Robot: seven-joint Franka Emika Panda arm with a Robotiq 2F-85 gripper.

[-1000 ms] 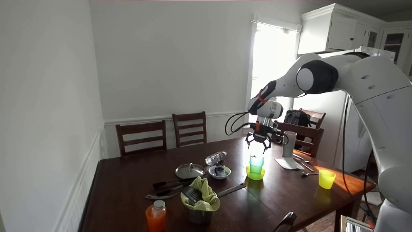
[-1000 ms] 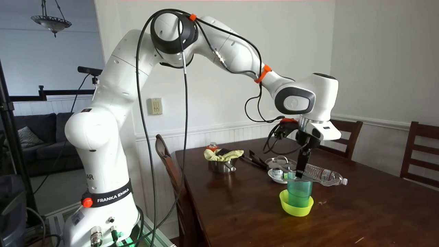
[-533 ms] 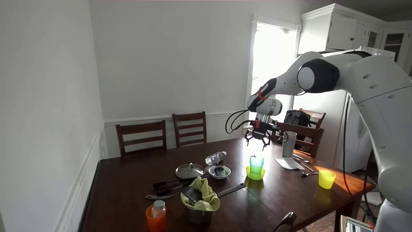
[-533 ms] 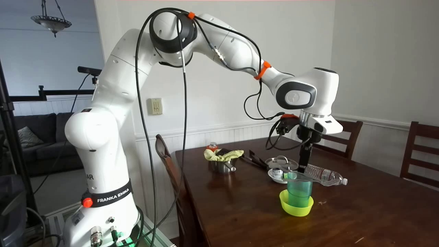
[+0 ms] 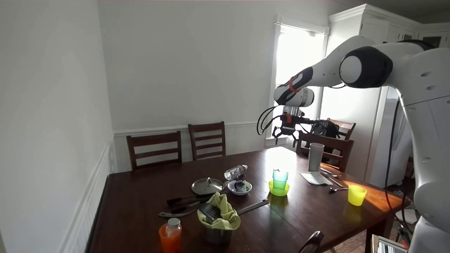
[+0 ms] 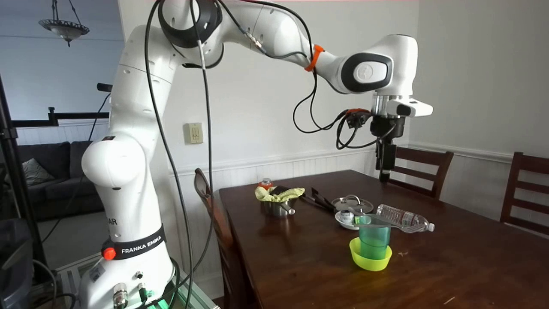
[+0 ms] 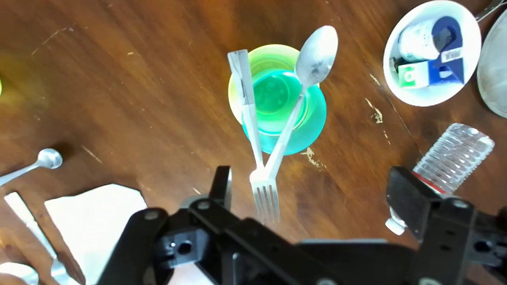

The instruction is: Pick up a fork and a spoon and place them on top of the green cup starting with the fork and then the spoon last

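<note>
The green cup [image 6: 375, 239], a translucent teal-green tumbler, stands upright in a lime-green bowl [image 6: 369, 262]; it also shows in an exterior view [image 5: 280, 179] and the wrist view [image 7: 273, 95]. The fork [image 7: 265, 194] and the spoon [image 7: 317, 55] both lie across the cup's top, their lower parts crossing near the fork's head. The fork's tines stick out past the rim. In an exterior view the fork [image 6: 414, 228] juts out to one side. My gripper [image 5: 285, 140] is open and empty, well above the cup, as it also shows in the wrist view [image 7: 311, 186] and an exterior view [image 6: 384, 174].
A white dish [image 7: 429, 97] with small packages and a clear bottle [image 7: 455, 156] lie beside the cup. A yellow cup [image 5: 357, 195], a tall grey cup [image 5: 315, 158], a paper [image 7: 99, 221] and loose cutlery [image 7: 49, 158] lie opposite. A pot [image 5: 218, 234] and orange cup [image 5: 170, 239] stand further off.
My gripper has risen from just above the cup to well above it, staying open. The fork, the spoon and the cup have not moved.
</note>
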